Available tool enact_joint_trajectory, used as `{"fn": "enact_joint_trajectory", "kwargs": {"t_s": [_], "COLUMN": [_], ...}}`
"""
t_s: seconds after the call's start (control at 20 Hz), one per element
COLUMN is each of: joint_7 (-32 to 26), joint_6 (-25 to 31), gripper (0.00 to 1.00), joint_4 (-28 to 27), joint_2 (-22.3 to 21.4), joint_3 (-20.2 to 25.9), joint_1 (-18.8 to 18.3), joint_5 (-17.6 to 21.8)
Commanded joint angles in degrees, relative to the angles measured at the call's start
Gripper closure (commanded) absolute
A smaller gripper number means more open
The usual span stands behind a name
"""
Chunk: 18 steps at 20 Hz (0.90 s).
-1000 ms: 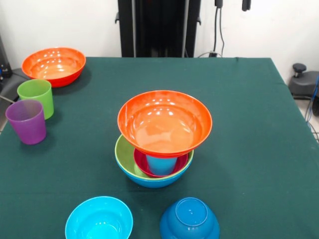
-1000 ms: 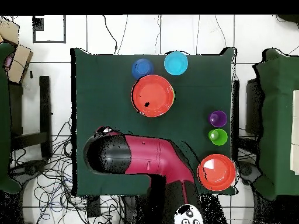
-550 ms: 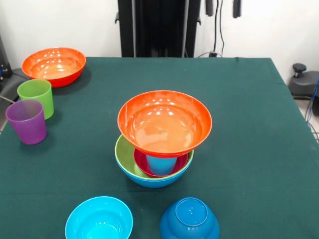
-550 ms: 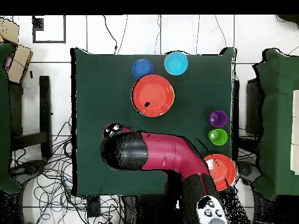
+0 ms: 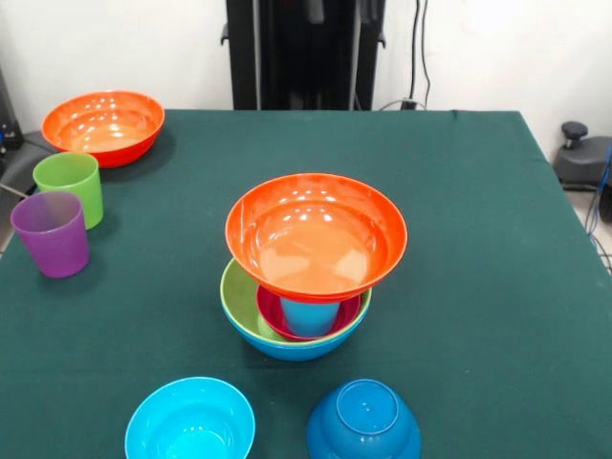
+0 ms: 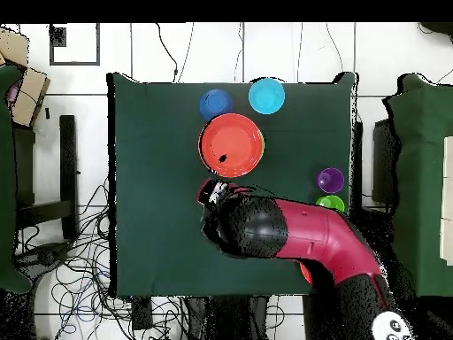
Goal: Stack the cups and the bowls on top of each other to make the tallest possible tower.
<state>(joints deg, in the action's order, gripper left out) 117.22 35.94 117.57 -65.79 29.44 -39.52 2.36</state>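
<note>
The tower stands mid-table: a large blue bowl (image 5: 296, 350) holds a lime green bowl (image 5: 232, 295), a magenta small bowl (image 5: 271, 314) and a light blue cup (image 5: 308, 316). A large orange bowl (image 5: 316, 234) rests on that cup. Loose pieces are a second orange bowl (image 5: 103, 124), a green cup (image 5: 69, 186), a purple cup (image 5: 51, 232), a cyan small bowl (image 5: 189, 421) and an upturned dark blue bowl (image 5: 363, 421). My gripper (image 5: 340, 10) shows only as two dark tips at the top edge, apart and empty. Overhead, the gripper (image 6: 212, 193) sits just on the base side of the tower's orange bowl (image 6: 232, 145).
The red arm (image 6: 301, 235) runs from the bottom right across the table, hiding the second orange bowl and part of the green cup (image 6: 334, 203). The purple cup (image 6: 330, 180) lies beside it. The cyan bowl (image 6: 266, 96) and dark blue bowl (image 6: 215, 104) sit near the far table edge.
The arm has swung across the table, bringing the gripper from the open cloth to right beside the tower. In the front view its tips slid left along the top edge. No object has moved.
</note>
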Motion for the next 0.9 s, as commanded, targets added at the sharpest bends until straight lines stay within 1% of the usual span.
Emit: {"fn": "enact_joint_trajectory", "kwargs": {"t_s": [0.05,0.1,0.2,0.45,0.55,0.65,0.75,0.9], "joint_7": [-17.3,-17.3,-17.4,-17.3,-18.3,-21.0,-24.3,-27.9], "joint_6": [2.7,1.4,1.5,2.3,4.2,7.7,10.9,12.5], "gripper": [0.00,0.00,0.00,0.00,0.00,0.00,0.00,0.00], "joint_4": [6.8,6.9,6.2,5.5,3.7,0.5,-3.6,-7.8], "joint_2": [0.0,1.1,2.4,3.2,3.4,3.3,5.5,8.8], "joint_3": [9.3,10.0,10.8,12.6,12.8,12.5,12.3,13.0], "joint_1": [-3.5,-4.3,-5.2,-7.3,-8.0,-9.5,-11.6,-14.3], "joint_5": [3.7,4.4,5.4,7.3,9.2,12.6,16.5,21.3]}}
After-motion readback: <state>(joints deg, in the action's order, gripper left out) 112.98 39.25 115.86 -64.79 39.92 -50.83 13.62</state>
